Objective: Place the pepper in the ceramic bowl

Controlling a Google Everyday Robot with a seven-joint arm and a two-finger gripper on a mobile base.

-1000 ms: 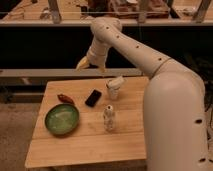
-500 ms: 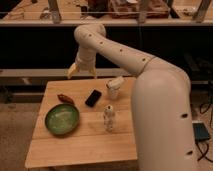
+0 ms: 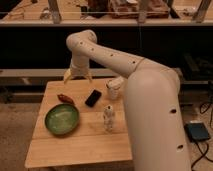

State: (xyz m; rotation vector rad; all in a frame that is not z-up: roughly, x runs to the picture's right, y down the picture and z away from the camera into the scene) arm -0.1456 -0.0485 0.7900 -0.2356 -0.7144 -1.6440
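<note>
The small dark red pepper point(image 3: 65, 98) lies on the wooden table point(image 3: 80, 142), just above the green ceramic bowl point(image 3: 62, 119) at the table's left. My gripper point(image 3: 77, 78) hangs over the table's far edge, up and to the right of the pepper and apart from it. Its two yellowish fingers are spread open and hold nothing.
A black phone-like slab point(image 3: 93, 97) lies right of the pepper. A white cup point(image 3: 113, 89) stands upright at the back right. A small white bottle point(image 3: 108, 119) stands near the middle. My large white arm point(image 3: 150, 100) covers the table's right side.
The arm has swung a little left at the back of the table, bringing the gripper further left over the far edge, nearer the pepper.
</note>
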